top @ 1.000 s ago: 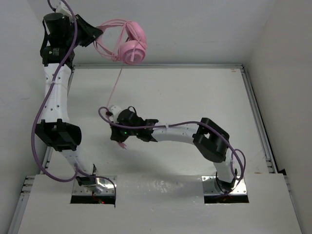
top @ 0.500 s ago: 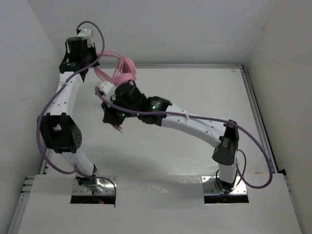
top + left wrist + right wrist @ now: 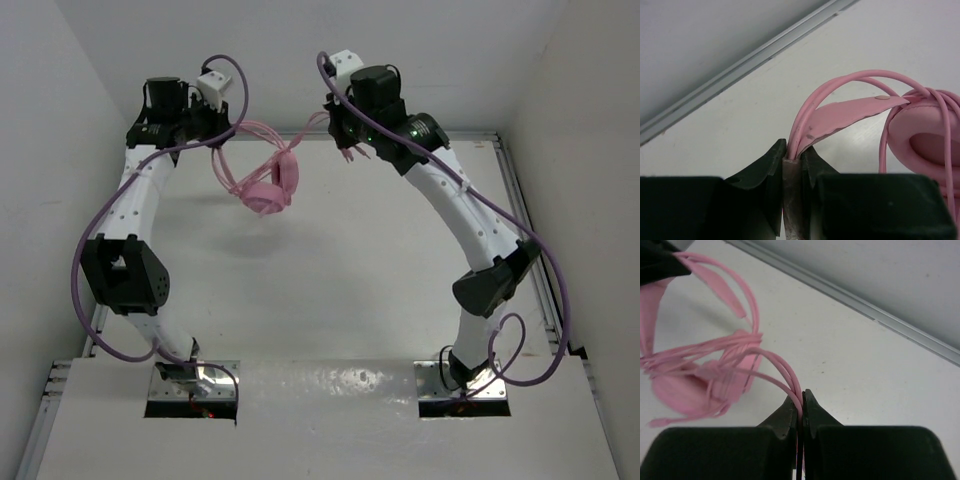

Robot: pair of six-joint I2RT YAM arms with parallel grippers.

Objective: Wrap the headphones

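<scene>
While left jaws clamp headband (image 3: 850, 112), right jaws pinch cord (image 3: 796, 391); headphones (image 3: 272, 187) suspended between them.

The headphones (image 3: 268, 185) are pink throughout, cord (image 3: 792, 382) included (one plain shade, no pattern). The left pincer (image 3: 792, 165) and right pincer (image 3: 801, 410) are black. The arms (image 3: 135, 200) are white with black joints and carry purple cables (image 3: 76, 280). The desk (image 3: 350, 280) is plain white, its rail (image 3: 740, 67) grey.
</scene>
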